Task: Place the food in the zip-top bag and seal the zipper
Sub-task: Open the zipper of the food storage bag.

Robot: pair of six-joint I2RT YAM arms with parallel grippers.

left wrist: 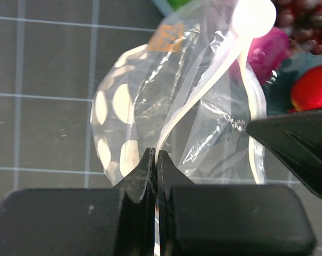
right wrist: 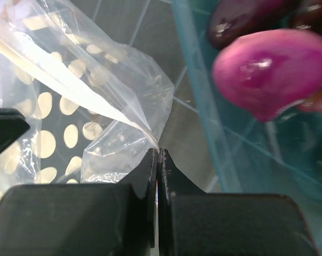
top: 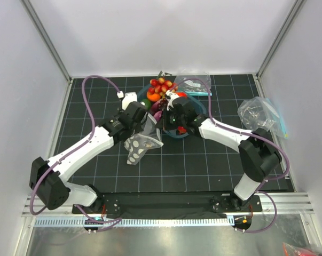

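Fingers (left wrist: 142,173) of the left pincer (left wrist: 154,159) are pressed together on a fold of the zip-top bag (left wrist: 123,112), just off the near-left rim of the blue tray (top: 203,110). We see the white zipper (left wrist: 203,90) run from that pinch up toward the tray. The bag's dotted body trails away from the tray's near-left side over the dark gridded surface (top: 203,165); we cannot tell whether it rests there or hangs. Next to the right, closer to the tray's near rim, the right pincer (right wrist: 158,156) is likewise clamped tight, nipping the bag's clear edge where the zipper ends. The two pincers sit just beside each other, both on the bag's mouth end. Past the tray's teal wall lies the food: the purple-pink onion (right wrist: 273,72) nearest the rim, the dark grape bunch (left wrist: 305,16) behind it, and the red tomato (left wrist: 312,88) beside them, all inside the tray with other bright toy pieces. Two plain clear bags lie further right: one (top: 195,82) against the tray's far-right rim, another (top: 259,111) well apart from the tray.
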